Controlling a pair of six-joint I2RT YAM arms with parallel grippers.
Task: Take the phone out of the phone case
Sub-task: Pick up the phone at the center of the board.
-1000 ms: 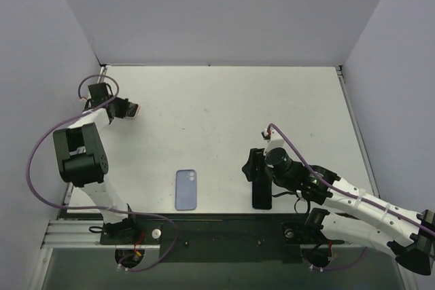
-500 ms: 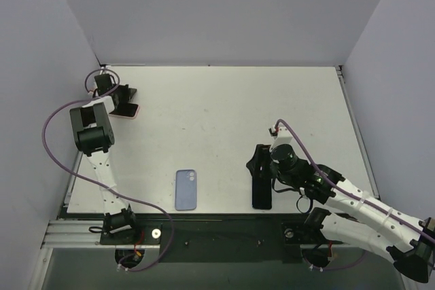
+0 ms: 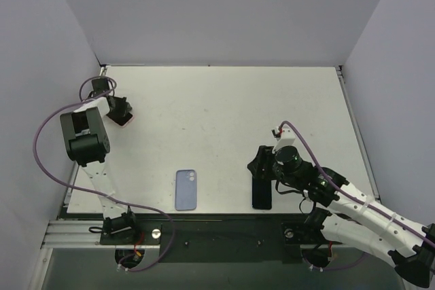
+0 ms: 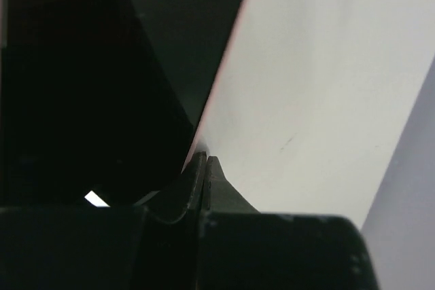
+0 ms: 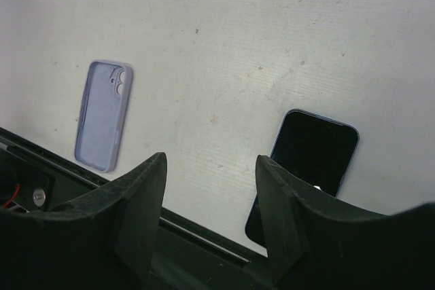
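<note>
The white table (image 3: 224,100) carries very little, so I'll fix everything from the lilac case (image 3: 185,189). The right arm (image 3: 353,202) reaches in to the right of the case. The right fingers (image 5: 139,208) are spread wide with only bare table between them, and they hang just past the far end of the phone (image 3: 262,193). I'd guess they are poised either to leave it or to take it. The left arm (image 3: 85,144) is folded far to the left of the case and beyond it. The left fingers (image 3: 119,107) are down at a pink-rimmed slab (image 3: 126,119) with a dark face. The wrist view is too close and dark for me to tell whether they grip it. The phone lies flat, screen up, to the right of the case and apart from it. Its long axis runs near-to-far, almost parallel to the case. The case lies open side up and empty, camera cutout at its far end, so that phone looks already freed.
</note>
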